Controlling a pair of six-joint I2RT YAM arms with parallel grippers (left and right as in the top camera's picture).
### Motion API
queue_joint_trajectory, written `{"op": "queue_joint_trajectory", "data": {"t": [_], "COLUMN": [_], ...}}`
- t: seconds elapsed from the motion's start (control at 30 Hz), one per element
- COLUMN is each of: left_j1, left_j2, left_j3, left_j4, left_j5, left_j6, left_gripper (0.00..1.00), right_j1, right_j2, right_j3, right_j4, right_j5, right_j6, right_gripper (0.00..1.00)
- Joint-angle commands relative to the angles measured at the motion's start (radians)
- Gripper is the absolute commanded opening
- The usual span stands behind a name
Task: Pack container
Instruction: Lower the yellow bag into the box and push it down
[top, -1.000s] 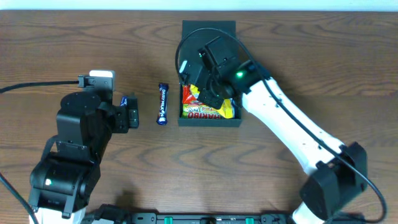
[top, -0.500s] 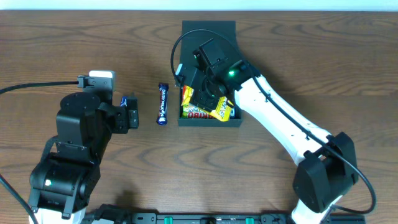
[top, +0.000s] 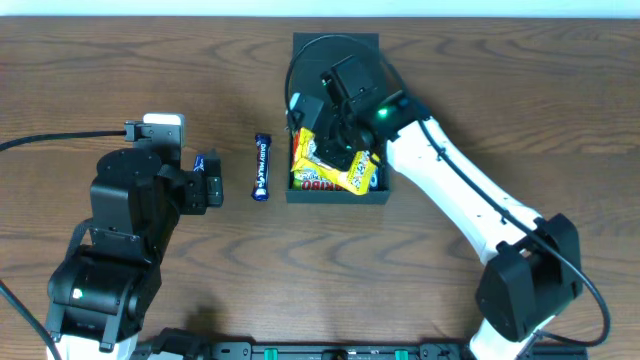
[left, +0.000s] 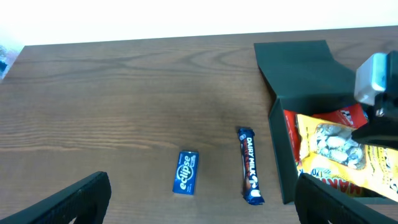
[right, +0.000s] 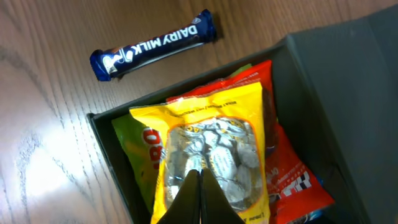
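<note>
Lying near container (left: 281, 149): Dairy Milk bar (left: 250, 165), eclipse box (left: 185, 173).

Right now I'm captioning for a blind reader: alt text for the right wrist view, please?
The shut right hand points at a yellow packet atop other packets in the open container. A Dairy Milk bar lies outside on the table.

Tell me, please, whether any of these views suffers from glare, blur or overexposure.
Left wrist view: the strip beyond the table is blown out white. Right wrist view: the yellow packet is blurred. Overhead view: evenly lit and sharp.
</note>
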Motion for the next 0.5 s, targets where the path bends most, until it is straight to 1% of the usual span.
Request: {"op": "queue_joint_trajectory", "data": {"t": [0.0, 0.2, 0.47], "left_j1": [0.002, 0.002, 0.002], "left_j2": [-0.006, -0.006, -0.006], "left_j3": [0.014, 0.014, 0.014], "left_j4": [-0.001, -0.001, -0.001], "left_j5": [-0.008, 0.002, 0.002], "left_j6": [0.014, 0.014, 0.014], "left_gripper": [0.95, 0.95, 0.95], "right_j1": [-0.024, -0.033, -0.033], "right_j2": [0.031, 0.108, 0.238], "right_j3": [0.017, 0.017, 0.017], "right_j4": [0.003, 0.003, 0.003], "right_j5": [-0.05, -0.137, -0.171], "right_j6": [0.027, 0.026, 0.026], "right_gripper": [0.01, 0.01, 0.01]}}
